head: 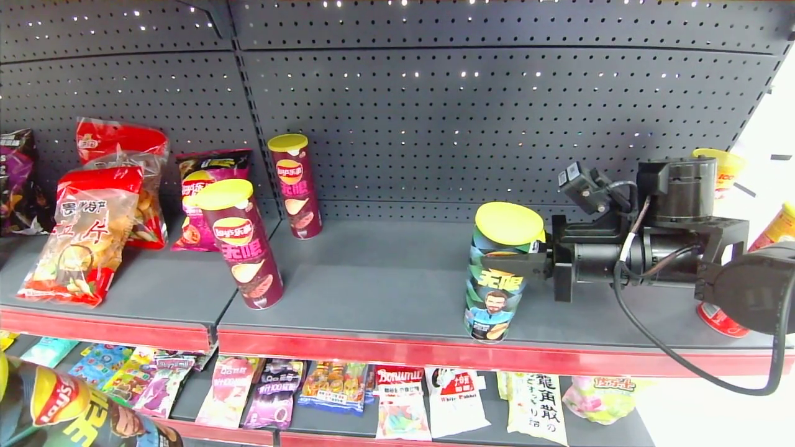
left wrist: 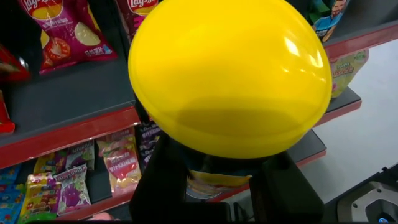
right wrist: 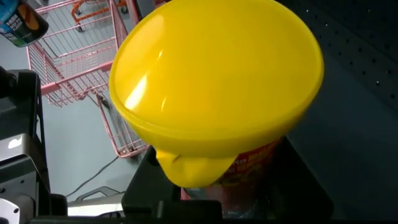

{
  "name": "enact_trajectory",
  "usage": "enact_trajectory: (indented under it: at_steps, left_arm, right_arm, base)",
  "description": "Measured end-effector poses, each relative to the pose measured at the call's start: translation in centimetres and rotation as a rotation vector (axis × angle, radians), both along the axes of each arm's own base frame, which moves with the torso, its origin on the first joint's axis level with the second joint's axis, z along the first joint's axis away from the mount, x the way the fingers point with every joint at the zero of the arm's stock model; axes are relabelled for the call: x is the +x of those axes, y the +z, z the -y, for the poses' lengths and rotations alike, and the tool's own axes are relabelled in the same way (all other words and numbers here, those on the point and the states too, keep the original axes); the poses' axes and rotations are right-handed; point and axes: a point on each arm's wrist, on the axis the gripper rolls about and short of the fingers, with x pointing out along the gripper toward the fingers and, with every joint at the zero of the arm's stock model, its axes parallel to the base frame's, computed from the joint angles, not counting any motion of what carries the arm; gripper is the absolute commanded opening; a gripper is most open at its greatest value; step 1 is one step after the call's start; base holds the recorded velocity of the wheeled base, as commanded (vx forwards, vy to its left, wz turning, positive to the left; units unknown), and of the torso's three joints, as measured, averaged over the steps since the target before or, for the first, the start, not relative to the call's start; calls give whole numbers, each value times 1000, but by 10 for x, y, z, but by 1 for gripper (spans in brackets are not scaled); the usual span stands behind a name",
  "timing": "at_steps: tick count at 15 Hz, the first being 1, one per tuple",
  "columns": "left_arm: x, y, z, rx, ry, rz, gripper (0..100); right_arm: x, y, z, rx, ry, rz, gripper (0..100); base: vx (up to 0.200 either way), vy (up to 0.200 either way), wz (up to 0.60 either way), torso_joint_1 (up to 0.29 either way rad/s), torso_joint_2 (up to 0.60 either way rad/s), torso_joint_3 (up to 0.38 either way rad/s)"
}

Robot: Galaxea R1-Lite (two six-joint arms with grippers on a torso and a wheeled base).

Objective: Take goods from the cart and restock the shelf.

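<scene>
A dark green chip can with a yellow lid stands near the front edge of the grey shelf. My right gripper comes in from the right and is shut on its upper part. In the right wrist view the can's yellow lid sits just above that gripper. A second dark chip can lies tilted at the lower left, below the shelf front. Its yellow lid sits above my left gripper, which is shut on it.
Two purple cans and several snack bags occupy the shelf's left part. A red can and yellow-topped cans stand at the right end. Packets line the lower shelf. The pink cart stands behind.
</scene>
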Motion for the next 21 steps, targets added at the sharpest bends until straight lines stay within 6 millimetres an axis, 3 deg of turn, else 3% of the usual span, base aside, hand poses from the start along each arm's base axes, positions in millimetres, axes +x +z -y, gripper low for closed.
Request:
enact_trajectory:
  at_steps: [2, 3, 12, 15, 21]
  left_arm:
    - [0, 0, 0, 0, 0, 1, 0]
    - [0, 0, 0, 0, 0, 1, 0]
    - [0, -1, 0, 0, 0, 1, 0]
    - [-1, 0, 0, -2, -8, 2, 0]
    - [0, 0, 1, -8, -34, 3, 0]
  right_arm:
    - [0, 0, 0, -1, -1, -1, 0]
    - [0, -1, 0, -2, -1, 0, 100]
    - [-3, 0, 2, -4, -17, -6, 100]
    - [-8, -4, 18, -22, -101, -21, 100]
    - [-65, 4, 50, 8, -206, -46, 100]
  base:
    - [0, 0, 0, 0, 0, 0]
    - [0, 0, 0, 0, 0, 0]
    - [0, 0, 0, 0, 0, 0]
    - [0, 0, 0, 0, 0, 0]
    - [0, 0, 0, 0, 0, 0]
